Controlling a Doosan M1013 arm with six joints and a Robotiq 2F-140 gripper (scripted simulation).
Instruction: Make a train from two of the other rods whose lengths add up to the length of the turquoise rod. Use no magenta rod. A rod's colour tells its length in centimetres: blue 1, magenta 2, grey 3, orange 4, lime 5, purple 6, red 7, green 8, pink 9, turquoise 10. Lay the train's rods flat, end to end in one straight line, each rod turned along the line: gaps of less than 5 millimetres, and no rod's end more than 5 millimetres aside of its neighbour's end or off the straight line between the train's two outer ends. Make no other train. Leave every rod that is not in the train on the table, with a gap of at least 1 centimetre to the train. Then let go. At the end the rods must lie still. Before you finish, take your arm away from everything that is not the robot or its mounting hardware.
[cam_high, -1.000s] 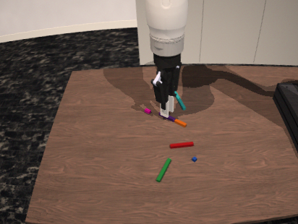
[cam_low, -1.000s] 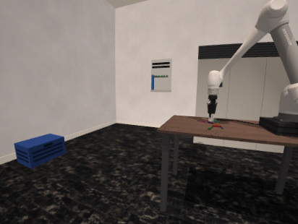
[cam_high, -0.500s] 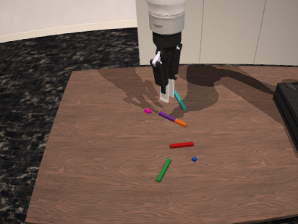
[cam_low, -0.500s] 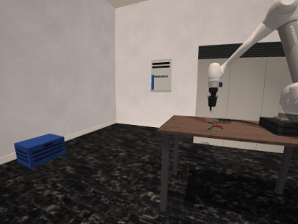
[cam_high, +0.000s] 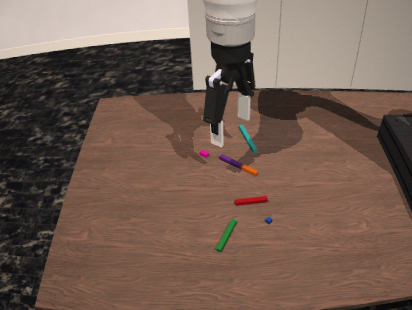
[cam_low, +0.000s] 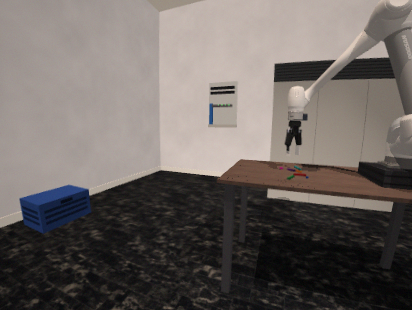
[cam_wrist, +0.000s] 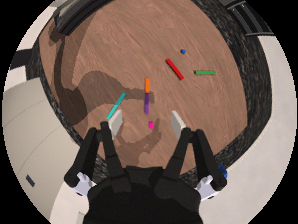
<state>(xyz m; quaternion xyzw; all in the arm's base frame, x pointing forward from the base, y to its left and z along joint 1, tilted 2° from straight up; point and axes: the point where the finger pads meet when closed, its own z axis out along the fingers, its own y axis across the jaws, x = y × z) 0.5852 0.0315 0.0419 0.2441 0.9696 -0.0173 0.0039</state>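
Observation:
My gripper (cam_high: 230, 127) (cam_wrist: 146, 116) (cam_low: 293, 146) is open and empty, raised above the table (cam_high: 125, 240) (cam_low: 250, 175). Below it a purple rod (cam_high: 230, 160) (cam_wrist: 147, 102) and an orange rod (cam_high: 249, 170) (cam_wrist: 147, 86) lie flat, end to end in one line. The turquoise rod (cam_high: 247, 138) (cam_wrist: 117, 106) lies flat just behind them, apart from them. A short magenta rod (cam_high: 204, 153) (cam_wrist: 150, 124) lies to the left of the purple rod. A red rod (cam_high: 251, 200) (cam_wrist: 174, 68), a green rod (cam_high: 226, 235) (cam_wrist: 205, 72) and a small blue rod (cam_high: 269, 220) (cam_wrist: 182, 51) lie nearer the front.
A black base block (cam_high: 400, 145) (cam_low: 385, 174) stands at the table's right edge. A blue crate (cam_low: 55, 207) sits on the floor far to the left. White cabinets (cam_high: 320, 45) stand behind the table.

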